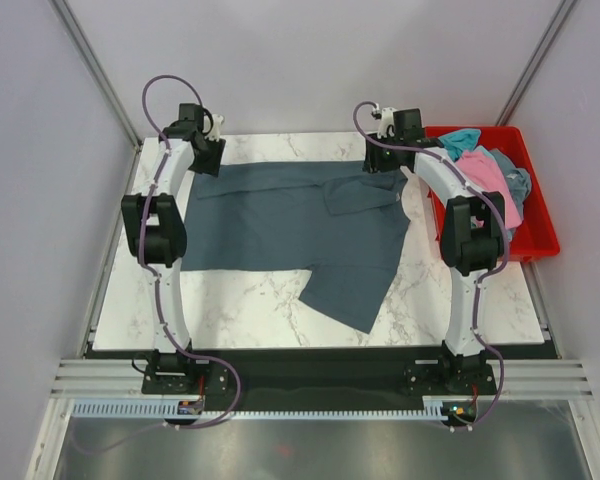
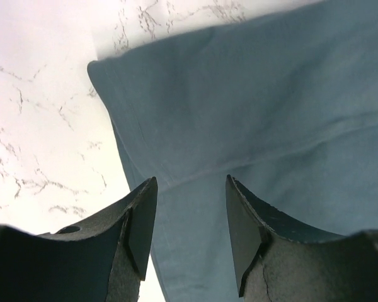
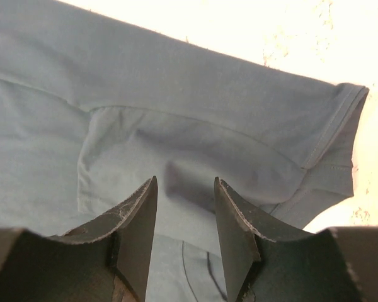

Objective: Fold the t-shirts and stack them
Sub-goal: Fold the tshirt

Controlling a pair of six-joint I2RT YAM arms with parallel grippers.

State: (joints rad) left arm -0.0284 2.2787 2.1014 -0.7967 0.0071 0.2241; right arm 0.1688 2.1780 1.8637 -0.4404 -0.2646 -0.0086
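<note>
A large slate-blue t-shirt (image 1: pixel 300 225) lies on the marble table (image 1: pixel 240 300) with its far side folded over onto it, one sleeve angled toward the near edge. My left gripper (image 1: pixel 207 155) hangs over its far left corner. In the left wrist view the left gripper (image 2: pixel 191 207) stands open, straddling the t-shirt (image 2: pixel 271 94) just inside its edge. My right gripper (image 1: pixel 385 162) is over the far right part of the shirt. From the right wrist it (image 3: pixel 186 214) is open above a wrinkled fold of the t-shirt (image 3: pixel 145 94), near a hemmed sleeve (image 3: pixel 340 138). Neither gripper holds cloth.
A red plastic bin (image 1: pixel 540 240) stands at the table's right side, holding a pink shirt (image 1: pixel 490 180), a teal one (image 1: pixel 462 140) and a blue-grey one (image 1: pixel 520 182). Bare marble (image 2: pixel 38 126) shows left of the shirt's corner. Pale walls enclose the table.
</note>
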